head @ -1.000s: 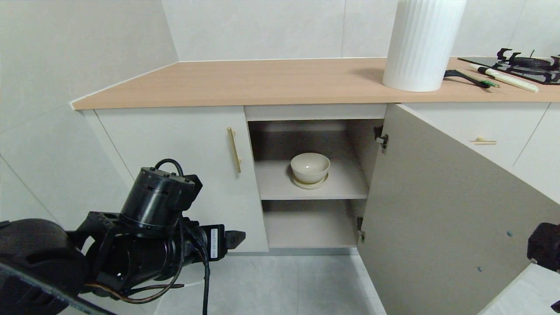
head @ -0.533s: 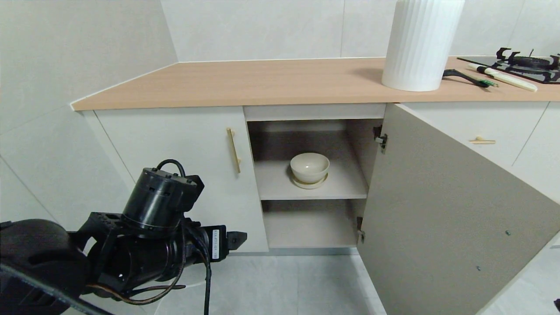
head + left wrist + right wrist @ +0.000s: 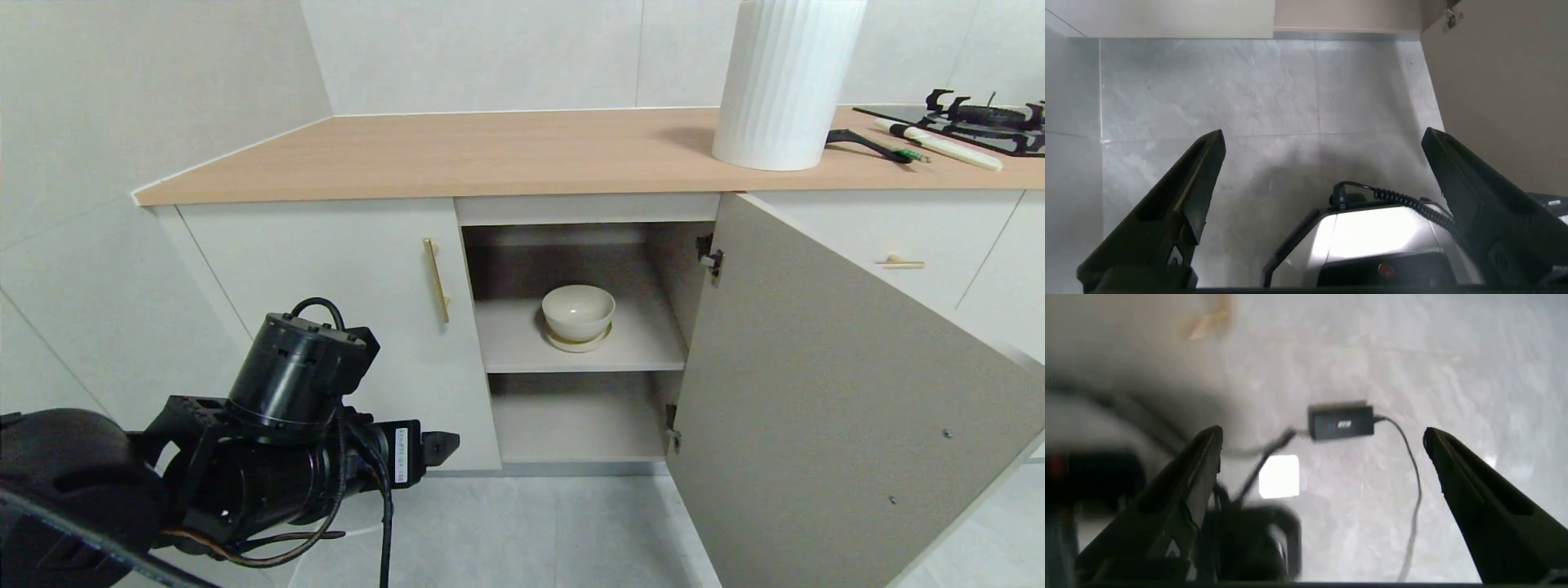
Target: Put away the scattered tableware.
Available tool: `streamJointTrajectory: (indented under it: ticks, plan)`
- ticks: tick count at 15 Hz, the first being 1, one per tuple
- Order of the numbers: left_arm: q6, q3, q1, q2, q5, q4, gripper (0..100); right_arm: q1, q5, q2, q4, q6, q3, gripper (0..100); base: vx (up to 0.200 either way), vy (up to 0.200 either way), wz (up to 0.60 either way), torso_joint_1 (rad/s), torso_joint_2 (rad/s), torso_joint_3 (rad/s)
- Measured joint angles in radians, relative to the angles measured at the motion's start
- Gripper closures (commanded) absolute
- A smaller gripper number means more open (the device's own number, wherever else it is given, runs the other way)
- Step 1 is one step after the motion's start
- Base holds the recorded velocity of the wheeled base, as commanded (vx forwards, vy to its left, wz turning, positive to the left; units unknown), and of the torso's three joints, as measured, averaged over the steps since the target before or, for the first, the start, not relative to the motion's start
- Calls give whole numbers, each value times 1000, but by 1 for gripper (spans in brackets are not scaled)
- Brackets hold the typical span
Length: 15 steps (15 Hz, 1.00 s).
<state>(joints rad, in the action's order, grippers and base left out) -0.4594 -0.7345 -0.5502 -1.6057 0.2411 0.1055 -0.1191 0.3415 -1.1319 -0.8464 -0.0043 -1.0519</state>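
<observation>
A cream bowl sits on a small plate on the upper shelf of the open cabinet. My left gripper hangs low at the left, in front of the shut cabinet door and well short of the bowl. In the left wrist view the left gripper is open over the grey floor, with nothing between its fingers. My right gripper is also open and empty, above pale floor.
The cabinet door stands swung out to the right. On the countertop are a tall white ribbed container, a black utensil, a white-handled knife and a stove grate. A black adapter with cable lies on the floor.
The dark part of my right arm at the head view's lower right edge has gone out of sight. The left arm, bowl and door have barely moved.
</observation>
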Motion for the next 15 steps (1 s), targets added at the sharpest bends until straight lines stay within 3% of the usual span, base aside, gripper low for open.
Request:
streamJointTrajectory:
  ticks: [3, 6, 10, 15]
  plan:
    - [-1, -1, 0, 0, 0, 0, 0, 104, -8, -72, 121, 4, 4, 0, 0, 0, 0, 0, 0, 0]
    - [-1, -2, 0, 0, 0, 0, 0, 153, -23, -136, 224, 32, 4, 0, 0, 0, 0, 0, 0, 0]
    - [0, -2, 1, 0, 1, 0, 0, 139, -101, -166, 236, 49, 4, 0, 0, 0, 0, 0, 0, 0]
    - [-1, -3, 0, 0, 1, 0, 0, 45, -118, -177, 239, 92, 23, 0, 0, 0, 0, 0, 0, 0]
